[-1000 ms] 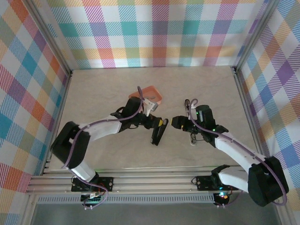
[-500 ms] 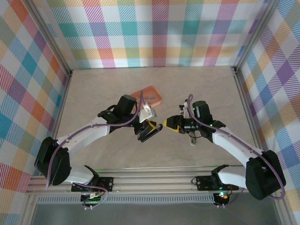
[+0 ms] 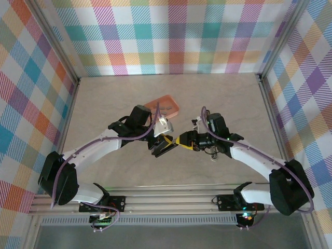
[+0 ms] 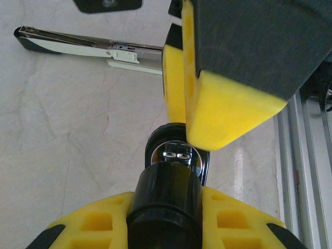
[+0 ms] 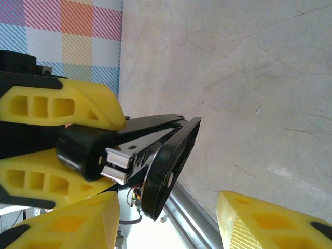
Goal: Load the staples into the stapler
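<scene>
While my left gripper (image 3: 165, 141) clamps stapler (image 5: 155, 150) above table (image 3: 114, 98) middle, right gripper (image 3: 182, 141) gapes empty beside its end; no staples loaded, I judge; loading remains.

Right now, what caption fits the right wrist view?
Left gripper holds black stapler ahead of the open right gripper.

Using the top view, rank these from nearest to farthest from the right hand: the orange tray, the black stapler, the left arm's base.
1. Black stapler, just left of the right hand.
2. Orange tray, farther back and left.
3. Left arm's base, near edge, far left.
</scene>
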Motion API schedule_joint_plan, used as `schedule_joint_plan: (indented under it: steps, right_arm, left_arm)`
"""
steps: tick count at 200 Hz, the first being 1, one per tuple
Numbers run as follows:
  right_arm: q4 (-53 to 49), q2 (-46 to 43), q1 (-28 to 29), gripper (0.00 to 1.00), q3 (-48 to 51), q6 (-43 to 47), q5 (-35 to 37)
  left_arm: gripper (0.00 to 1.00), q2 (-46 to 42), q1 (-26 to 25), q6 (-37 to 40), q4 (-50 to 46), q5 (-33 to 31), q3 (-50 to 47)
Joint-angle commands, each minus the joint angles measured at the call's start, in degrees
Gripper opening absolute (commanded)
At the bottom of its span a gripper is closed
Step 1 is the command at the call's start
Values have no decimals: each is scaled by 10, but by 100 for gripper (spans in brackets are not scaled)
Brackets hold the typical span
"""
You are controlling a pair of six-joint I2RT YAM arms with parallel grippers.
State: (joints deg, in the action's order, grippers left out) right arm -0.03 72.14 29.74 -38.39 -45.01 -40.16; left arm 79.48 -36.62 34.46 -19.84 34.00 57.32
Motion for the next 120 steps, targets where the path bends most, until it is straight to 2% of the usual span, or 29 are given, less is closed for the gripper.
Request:
schedule_joint_plan:
  steps: [1, 30, 56, 67, 101, 120]
  right_arm:
    - [34, 16, 7, 51, -23, -9, -13]
    - [34, 36, 10, 46, -23, -17, 10]
    - [1, 55, 2, 26, -13, -23, 61]
    - [5, 66, -6, 22, 6, -25, 75]
    - [56, 120, -19, 18, 78, -59, 105]
    - [79, 153, -12, 18, 83, -65, 106]
  left_arm:
    - [0, -15, 0, 15, 15, 33, 29]
    - [0, -19, -1, 14, 18, 39, 29]
    - [0, -27, 0, 5, 22, 53, 30]
    - [0, -33, 7, -12, 33, 69, 28]
    - [0, -61, 49, -81, 104, 123, 22]
    - [0, -76, 65, -104, 126, 138, 26]
